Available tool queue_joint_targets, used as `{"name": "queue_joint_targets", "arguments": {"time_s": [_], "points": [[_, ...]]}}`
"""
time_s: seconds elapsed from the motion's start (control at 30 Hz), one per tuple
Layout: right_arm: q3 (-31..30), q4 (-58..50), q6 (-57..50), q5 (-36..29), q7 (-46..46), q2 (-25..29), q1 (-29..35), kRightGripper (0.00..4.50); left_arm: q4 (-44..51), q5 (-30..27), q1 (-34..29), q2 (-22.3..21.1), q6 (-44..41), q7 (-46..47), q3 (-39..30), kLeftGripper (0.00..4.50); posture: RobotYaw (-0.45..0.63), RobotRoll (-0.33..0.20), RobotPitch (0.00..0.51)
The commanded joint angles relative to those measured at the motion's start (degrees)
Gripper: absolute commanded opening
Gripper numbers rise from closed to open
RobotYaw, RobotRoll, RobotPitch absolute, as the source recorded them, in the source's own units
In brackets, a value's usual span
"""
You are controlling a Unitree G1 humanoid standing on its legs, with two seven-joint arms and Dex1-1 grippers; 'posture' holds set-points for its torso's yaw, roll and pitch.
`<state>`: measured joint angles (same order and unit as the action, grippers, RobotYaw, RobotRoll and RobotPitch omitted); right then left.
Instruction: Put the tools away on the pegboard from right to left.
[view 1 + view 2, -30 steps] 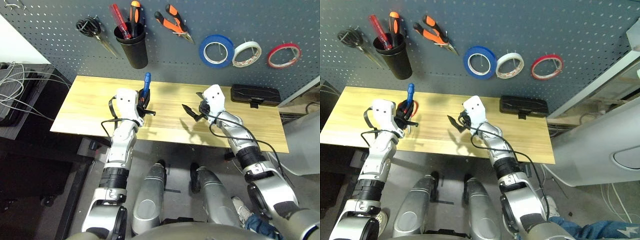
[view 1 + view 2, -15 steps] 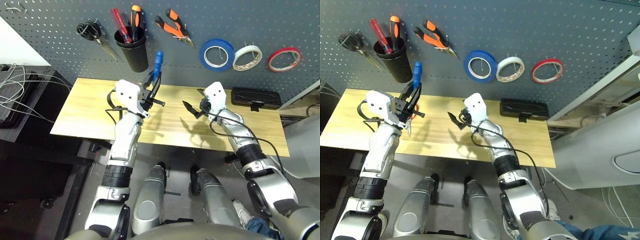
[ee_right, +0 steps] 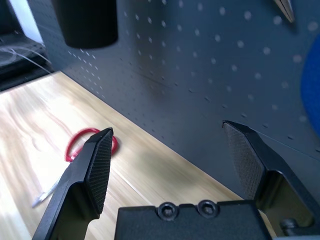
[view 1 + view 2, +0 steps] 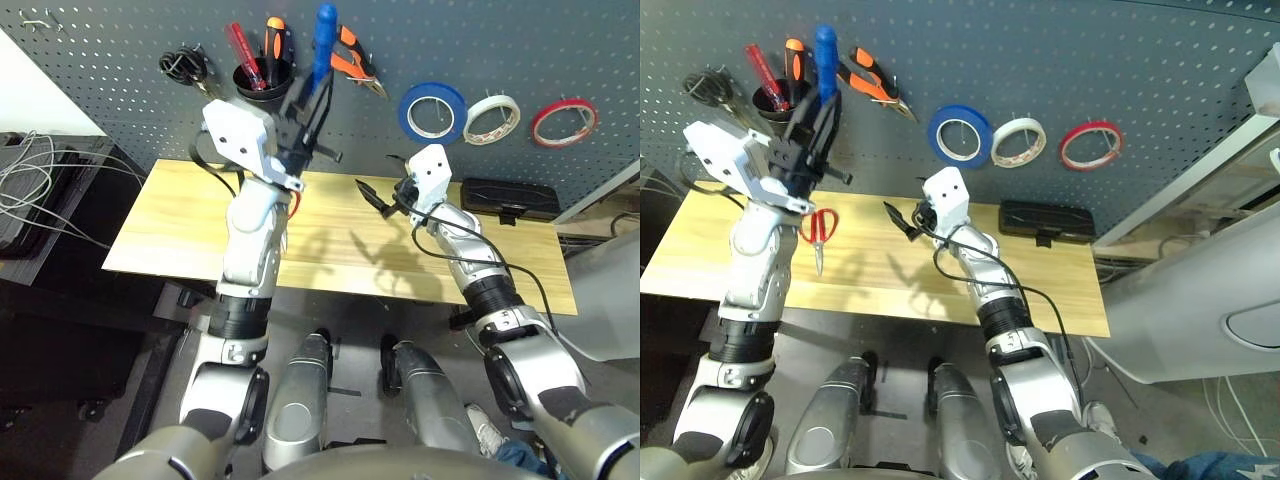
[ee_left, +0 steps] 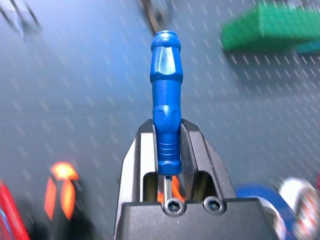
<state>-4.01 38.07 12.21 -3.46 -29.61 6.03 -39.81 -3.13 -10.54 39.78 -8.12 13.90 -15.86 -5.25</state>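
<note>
My left gripper (image 4: 308,98) is shut on the blue-handled screwdriver (image 5: 166,75). It holds it upright, handle up, in front of the pegboard (image 4: 500,40) just right of the black cup (image 4: 775,100). The red-handled scissors (image 4: 818,228) lie on the wooden table below my left arm. The orange-and-black pliers (image 4: 352,55) and the blue tape roll (image 4: 433,108) hang on the pegboard. My right gripper (image 4: 385,180) hovers open over the table's middle, near the board, with nothing in it; the red scissor handle (image 3: 90,145) lies beyond its fingers.
A white tape roll (image 4: 493,112) and a red tape roll (image 4: 566,120) hang right of the blue one. Black-handled scissors (image 4: 185,68) hang left of the cup, which holds red and orange tools. A black case (image 4: 510,190) lies at the table's back right.
My left arm has lifted the blue screwdriver from just above the table up to the height of the cup. The right gripper has stayed open and shifted slightly toward the board.
</note>
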Motion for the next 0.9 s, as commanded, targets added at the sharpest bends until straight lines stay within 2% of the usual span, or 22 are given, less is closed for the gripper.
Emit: {"name": "queue_joint_targets", "arguments": {"time_s": [0.03,0.17,0.43,0.67,0.9], "points": [[0.1,-0.9,0.6,-0.5,-0.5,-0.5,0.1,4.5,-4.7,-0.8,3.0,-0.7,2.6,0.6,-2.2,0.53,0.15,0.0,0.222],[0.3,-0.9,0.9,-0.5,-0.5,-0.8,-0.3,4.5,-14.6,-0.8,9.9,-2.4,7.3,0.2,-4.2,0.53,0.14,0.0,0.218],[0.0,-2.5,0.7,-0.4,-0.4,-1.7,-0.2,4.5,-34.2,-0.2,17.1,-4.4,18.1,-0.2,-6.4,0.53,0.12,0.0,0.211],[-0.1,-4.6,-0.2,-0.5,-0.3,-2.1,0.2,4.5,-48.0,1.5,19.9,-6.0,25.3,0.9,-7.0,0.53,0.09,0.0,0.21],[0.1,-5.6,-0.8,-0.5,-0.4,-1.9,0.4,4.5,-54.8,1.8,20.3,-6.2,25.4,1.0,-7.0,0.53,0.08,0.0,0.211]]}}
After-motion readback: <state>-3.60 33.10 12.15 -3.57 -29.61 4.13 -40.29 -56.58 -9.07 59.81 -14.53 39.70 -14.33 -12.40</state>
